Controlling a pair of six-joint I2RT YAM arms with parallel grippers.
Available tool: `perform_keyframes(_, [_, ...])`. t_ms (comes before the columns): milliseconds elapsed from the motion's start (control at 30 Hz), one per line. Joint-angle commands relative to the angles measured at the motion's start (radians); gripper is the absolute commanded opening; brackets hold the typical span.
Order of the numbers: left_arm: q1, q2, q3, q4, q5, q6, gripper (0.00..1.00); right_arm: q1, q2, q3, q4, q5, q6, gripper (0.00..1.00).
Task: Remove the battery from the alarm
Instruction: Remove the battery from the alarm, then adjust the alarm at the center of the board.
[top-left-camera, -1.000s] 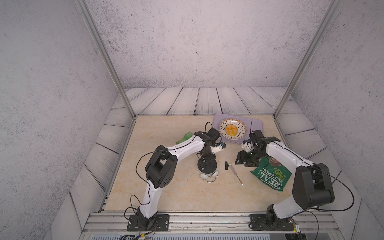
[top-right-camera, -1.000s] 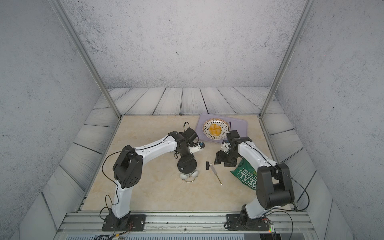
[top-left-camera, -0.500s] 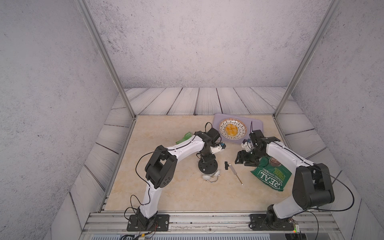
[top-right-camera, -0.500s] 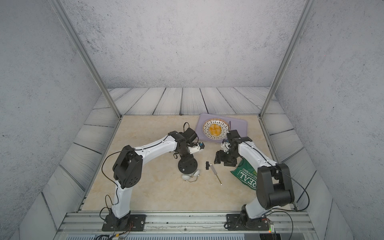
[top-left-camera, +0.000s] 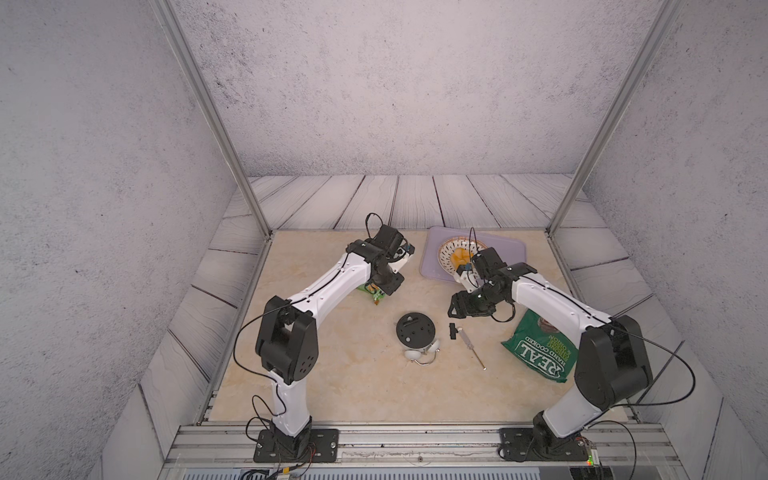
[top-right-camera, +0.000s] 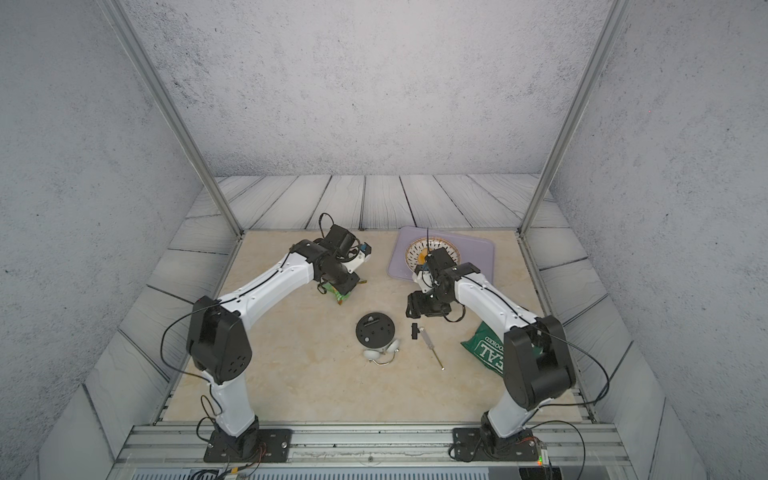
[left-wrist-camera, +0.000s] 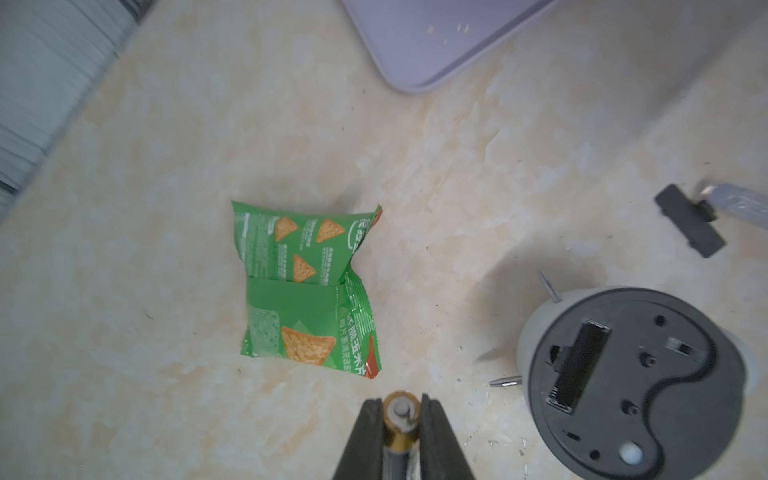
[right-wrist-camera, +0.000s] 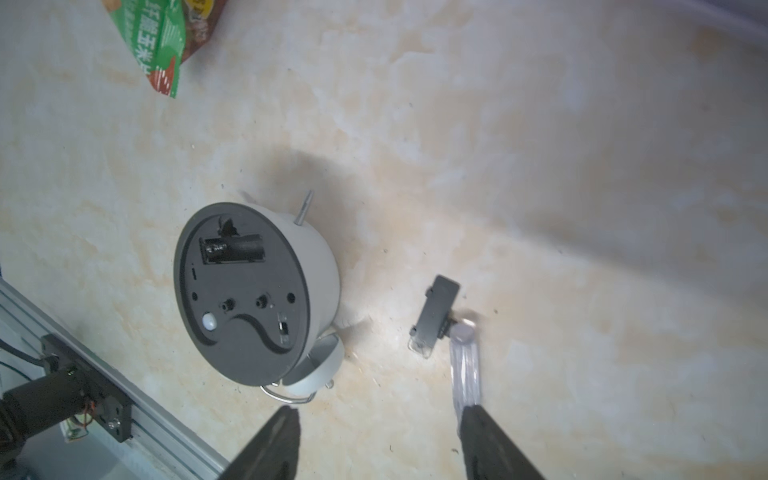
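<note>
One battery (left-wrist-camera: 400, 430), gold end showing, clamped between the closed-in fingers of the left gripper (left-wrist-camera: 401, 404), well clear of the alarm (left-wrist-camera: 631, 382). Off to that gripper's side, the alarm face down, black back up, battery bay open and empty; just ahead of the fingertips, a green snack bag (left-wrist-camera: 307, 286). Spread open and holding nothing, the right gripper (right-wrist-camera: 380, 417), the alarm ahead of it and apart, a small black cover (right-wrist-camera: 436, 316) and a clear-handled screwdriver (right-wrist-camera: 463, 370) nearer one finger, the handle not touched.
</note>
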Motion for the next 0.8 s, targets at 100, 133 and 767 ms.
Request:
perform_keyframes(100, [0.030, 0.127, -0.005, 0.013, 0.054, -0.078, 0.06, 0.084, 0.153, 0.102, 0.027, 0.002, -0.058, 0.55])
perform_keyframes(133, [0.034, 0.140, -0.002, 0.015, 0.062, -0.079, 0.08, 0.094, 0.174, 0.120, 0.028, 0.004, -0.060, 0.54])
perform_keyframes(767, [0.038, -0.266, -0.233, 0.004, 0.016, -0.402, 0.76, 0.137, 0.278, 0.163, 0.001, 0.211, 0.244, 0.02])
